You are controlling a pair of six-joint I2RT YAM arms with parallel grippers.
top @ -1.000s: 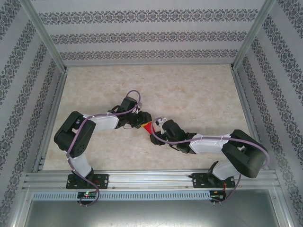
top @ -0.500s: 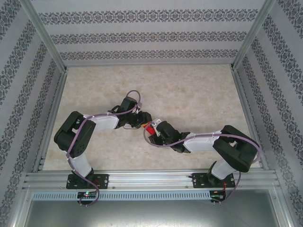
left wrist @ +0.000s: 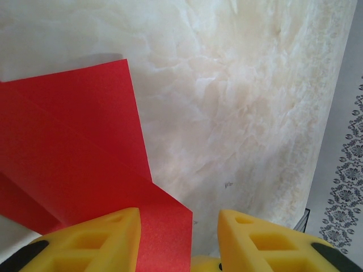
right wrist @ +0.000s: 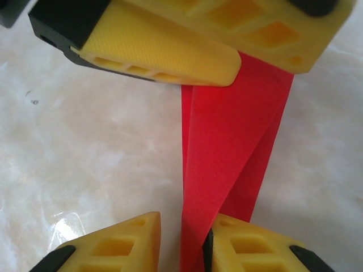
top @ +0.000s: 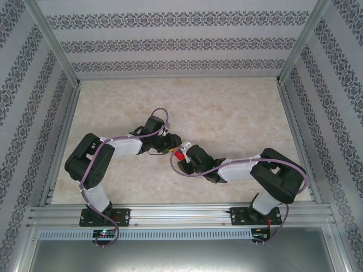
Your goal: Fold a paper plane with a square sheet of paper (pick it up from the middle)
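The sheet of paper (top: 177, 151) is bright red and folded into a narrow creased strip at the table's middle, between the two grippers. In the left wrist view the red paper (left wrist: 74, 147) lies flat on the left and runs under the left finger. My left gripper (left wrist: 178, 218) is open, with the red paper filling most of the gap. In the right wrist view the red paper (right wrist: 227, 141) stands on edge between the jaws of my right gripper (right wrist: 184, 224), touching the right finger, with a gap to the left one. The left gripper's fingers (right wrist: 159, 54) cross its far end.
The marble-patterned table (top: 227, 107) has patterned walls on three sides and an aluminium frame rail (top: 181, 214) along the near edge. Both arms meet at the middle, the left gripper (top: 171, 145) nearly touching the right gripper (top: 183, 156).
The right arm has reached further left toward the left gripper, and its jaws have narrowed around the red paper. The left arm has stayed still.
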